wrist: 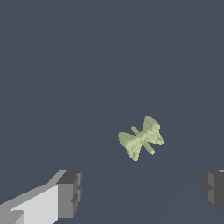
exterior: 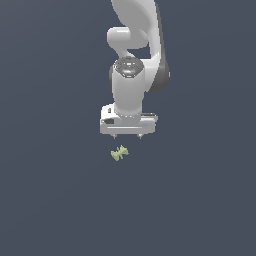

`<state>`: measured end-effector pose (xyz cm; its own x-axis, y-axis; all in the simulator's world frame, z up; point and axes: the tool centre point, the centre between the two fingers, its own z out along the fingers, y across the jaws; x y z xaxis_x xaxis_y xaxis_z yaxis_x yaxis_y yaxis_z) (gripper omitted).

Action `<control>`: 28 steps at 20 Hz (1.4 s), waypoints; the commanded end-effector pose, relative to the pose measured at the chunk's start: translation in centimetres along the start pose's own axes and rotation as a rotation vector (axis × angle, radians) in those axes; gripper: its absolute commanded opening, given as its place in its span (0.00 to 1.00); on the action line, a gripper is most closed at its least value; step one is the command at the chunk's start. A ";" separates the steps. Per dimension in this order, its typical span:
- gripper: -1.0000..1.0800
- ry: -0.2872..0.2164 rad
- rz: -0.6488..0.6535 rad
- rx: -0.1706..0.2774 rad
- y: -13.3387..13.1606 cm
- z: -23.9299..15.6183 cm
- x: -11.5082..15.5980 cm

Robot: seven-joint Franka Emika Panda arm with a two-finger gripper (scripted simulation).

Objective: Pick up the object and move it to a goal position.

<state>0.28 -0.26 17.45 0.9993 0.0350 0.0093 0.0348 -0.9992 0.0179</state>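
Note:
The object is a tiny pale yellow-green lump with a jagged bow-tie shape, lying on the dark flat ground. My white gripper hangs just above and slightly behind it, pointing down, with only the short fingertips showing below the hand. In the wrist view the object lies ahead of the gap between the two grey pads, which stand far apart. The gripper is open and holds nothing.
The dark blue-grey ground stretches in all directions with no other objects in view. The white arm rises above the hand toward the top of the exterior view.

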 end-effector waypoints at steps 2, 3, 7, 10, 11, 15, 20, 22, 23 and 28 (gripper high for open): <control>0.96 0.000 0.001 -0.001 0.0 0.0 0.0; 0.96 0.001 0.002 -0.002 0.1 -0.1 0.0; 0.96 0.007 0.017 -0.020 1.2 -0.6 0.2; 0.96 0.011 0.019 -0.032 1.9 -1.1 0.3; 0.96 0.012 0.017 -0.034 2.0 -1.1 0.3; 0.96 0.011 0.018 -0.033 1.9 -1.1 0.3; 0.96 0.010 0.054 -0.029 1.9 -0.7 0.3; 0.96 0.010 0.079 -0.027 1.9 -0.5 0.3; 0.96 0.010 0.093 -0.026 2.0 -0.3 0.3; 0.96 0.007 0.189 -0.017 2.0 0.7 0.3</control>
<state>0.65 -2.26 17.14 0.9923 -0.1223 0.0217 -0.1230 -0.9918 0.0352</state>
